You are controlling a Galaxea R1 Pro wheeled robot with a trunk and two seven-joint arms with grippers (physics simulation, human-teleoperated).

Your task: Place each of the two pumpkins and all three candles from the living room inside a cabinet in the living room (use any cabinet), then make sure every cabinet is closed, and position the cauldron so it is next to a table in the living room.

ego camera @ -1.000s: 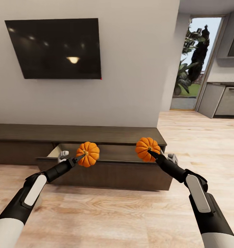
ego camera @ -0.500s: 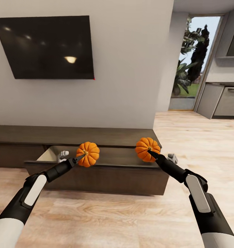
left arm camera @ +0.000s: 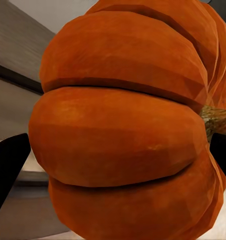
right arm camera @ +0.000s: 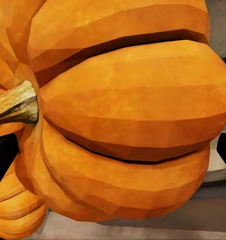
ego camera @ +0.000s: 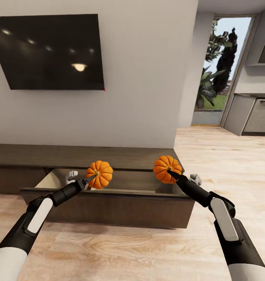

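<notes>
You see an evenly lit, bright indoor render with no blur or grain. Daylight enters through the glass door (ego camera: 222,70) at far right. The black TV (ego camera: 50,52) reflects soft ceiling-light spots. A soft shadow lies on the floor (ego camera: 121,249) below the cabinet (ego camera: 109,207). Wall lines splay slightly toward the edges.

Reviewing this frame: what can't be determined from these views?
- Drawer floor, head view: hidden by its front panel and both pumpkins.
- Cabinet's left end: cut off by the frame edge.
- Left tool and right tool contact points, wrist views: blocked by pumpkin bodies.
</notes>
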